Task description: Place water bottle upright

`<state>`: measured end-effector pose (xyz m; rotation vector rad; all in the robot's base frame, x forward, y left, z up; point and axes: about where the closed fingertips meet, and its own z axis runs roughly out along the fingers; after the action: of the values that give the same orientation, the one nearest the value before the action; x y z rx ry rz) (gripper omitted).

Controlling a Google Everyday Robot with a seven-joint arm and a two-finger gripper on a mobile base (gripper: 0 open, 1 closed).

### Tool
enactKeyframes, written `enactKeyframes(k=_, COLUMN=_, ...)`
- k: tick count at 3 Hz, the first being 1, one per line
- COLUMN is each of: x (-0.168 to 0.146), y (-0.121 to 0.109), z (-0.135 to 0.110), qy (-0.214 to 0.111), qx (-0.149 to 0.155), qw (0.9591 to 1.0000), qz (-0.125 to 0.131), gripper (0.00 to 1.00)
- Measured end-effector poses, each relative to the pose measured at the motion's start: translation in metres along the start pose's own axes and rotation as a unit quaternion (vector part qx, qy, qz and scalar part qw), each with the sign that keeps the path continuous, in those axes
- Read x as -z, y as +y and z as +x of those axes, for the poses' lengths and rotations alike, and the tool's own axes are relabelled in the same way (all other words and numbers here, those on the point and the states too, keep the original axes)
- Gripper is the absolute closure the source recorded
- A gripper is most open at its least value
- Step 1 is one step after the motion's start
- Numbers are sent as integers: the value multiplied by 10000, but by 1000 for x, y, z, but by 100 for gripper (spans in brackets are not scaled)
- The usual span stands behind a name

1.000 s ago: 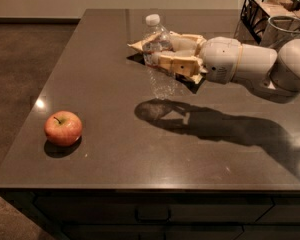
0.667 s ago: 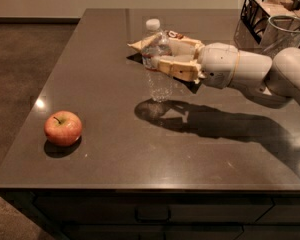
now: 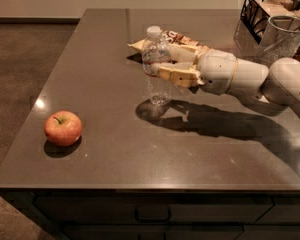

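Observation:
The water bottle [image 3: 156,66] is a small clear ribbed bottle with a white cap. It stands upright near the middle of the dark table [image 3: 115,149], its base at or just above the surface. My gripper [image 3: 162,66] reaches in from the right and its tan fingers [image 3: 172,75] are opening around the bottle's middle. The label band is mostly hidden by the fingers.
A red apple [image 3: 63,128] lies at the front left. A snack bag [image 3: 182,41] lies just behind the bottle and gripper. A wide clear glass cup [image 3: 280,36] and a black wire basket [image 3: 262,11] stand at the back right.
The gripper has lowered the bottle slightly and turned it more upright, with the base now close to its shadow on the table. The apple has not moved.

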<state>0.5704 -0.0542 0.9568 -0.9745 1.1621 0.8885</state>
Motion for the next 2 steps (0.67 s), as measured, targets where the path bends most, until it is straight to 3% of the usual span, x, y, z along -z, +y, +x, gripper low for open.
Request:
enactKeyframes(k=1, x=5, y=-1, z=2, qy=-90, qx=107, qw=9998, qz=109, gripper=12)
enactKeyframes(k=2, x=3, y=0, z=1, qy=-92, qx=115, qw=9999, qz=88, gripper=0)
